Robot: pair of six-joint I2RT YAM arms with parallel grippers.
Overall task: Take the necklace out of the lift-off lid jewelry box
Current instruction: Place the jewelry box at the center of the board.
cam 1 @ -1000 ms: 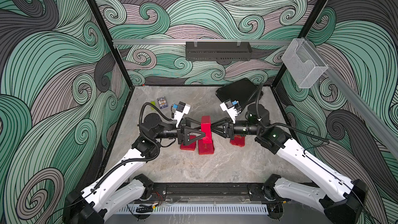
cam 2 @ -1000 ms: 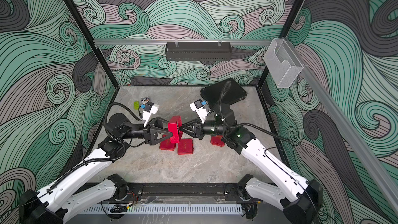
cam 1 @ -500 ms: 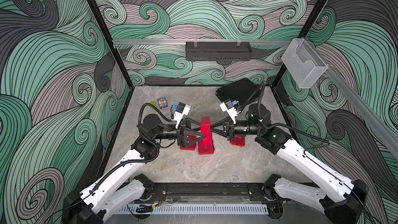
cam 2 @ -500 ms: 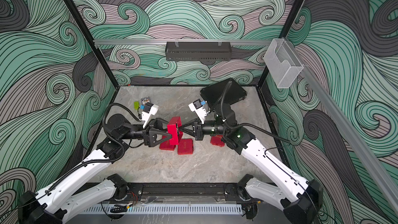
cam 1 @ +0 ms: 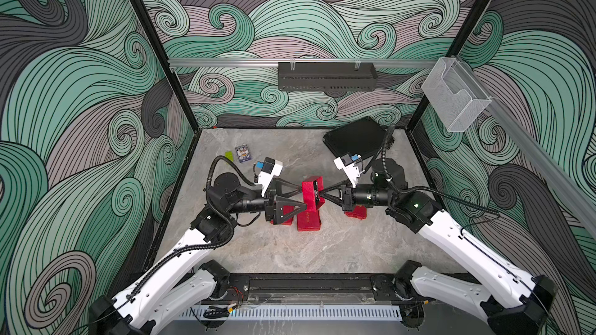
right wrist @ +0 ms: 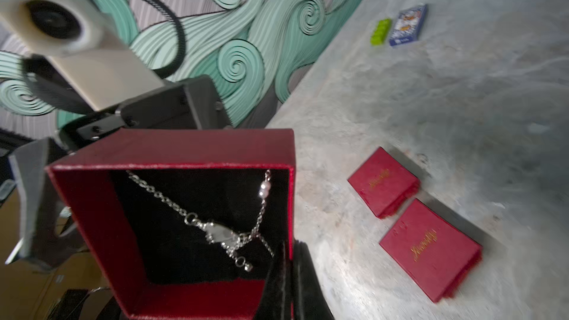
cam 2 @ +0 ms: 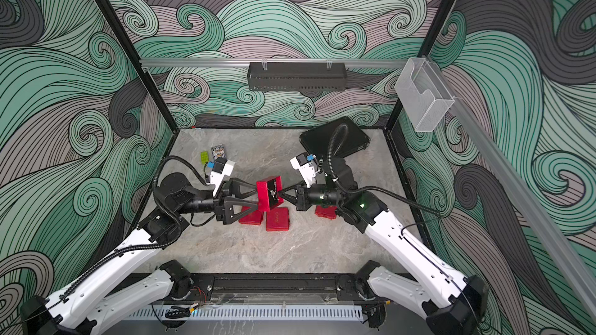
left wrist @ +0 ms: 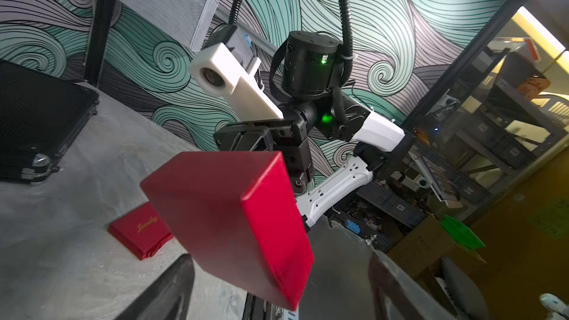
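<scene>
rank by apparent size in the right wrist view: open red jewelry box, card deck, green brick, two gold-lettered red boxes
1. open red jewelry box, closest to the camera
2. gold-lettered red boxes, likely alike; the nearer one looks bigger
3. card deck
4. green brick

The left arm and right arm reach inward, wrists roughly level, grippers meeting tip to tip. The left gripper has its fingers spread wide, standing clear of the open red jewelry box. The right gripper pinches that box's wall, fingers pressed together.
</scene>
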